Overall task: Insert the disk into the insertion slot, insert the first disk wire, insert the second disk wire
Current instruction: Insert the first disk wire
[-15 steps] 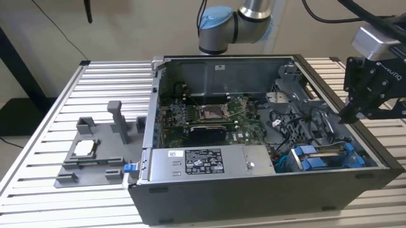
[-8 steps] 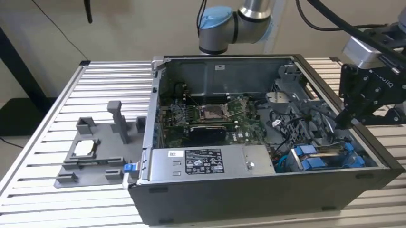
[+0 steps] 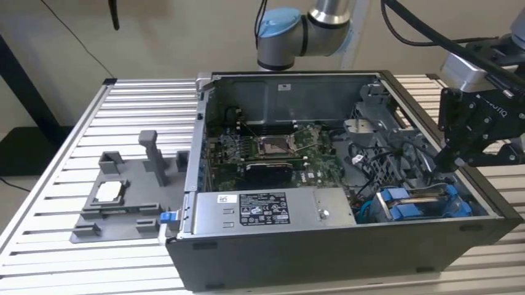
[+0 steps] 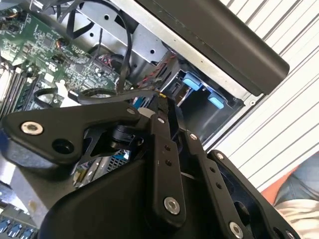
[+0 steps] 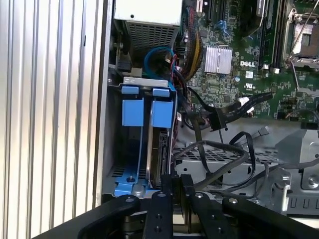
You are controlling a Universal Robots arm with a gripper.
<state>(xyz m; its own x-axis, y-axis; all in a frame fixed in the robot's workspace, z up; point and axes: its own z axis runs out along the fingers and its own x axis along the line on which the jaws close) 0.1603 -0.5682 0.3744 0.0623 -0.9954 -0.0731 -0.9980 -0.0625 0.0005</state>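
Observation:
The disk (image 5: 159, 149) stands on edge inside the insertion slot (image 5: 132, 112), a grey bay with blue rails and tabs at the case's near right corner (image 3: 394, 209). In the exterior view the disk (image 3: 422, 196) shows as a thin strip between the blue brackets. My black gripper (image 5: 178, 184) hangs right over the disk's outer end with its fingers close together, most likely pinching the disk's edge. It also shows above the bay in the exterior view (image 3: 446, 165). Two loose black disk wires with connectors (image 5: 219, 118) (image 5: 249, 99) lie beside the bay over the motherboard.
The open computer case (image 3: 345, 246) lies on a slatted metal table (image 3: 139, 104). Inside are the motherboard (image 3: 279, 150) and a power supply (image 3: 254, 212). A grey plastic tray with posts (image 3: 123, 212) carrying a small silver chip (image 3: 108, 192) sits at the exterior view's left.

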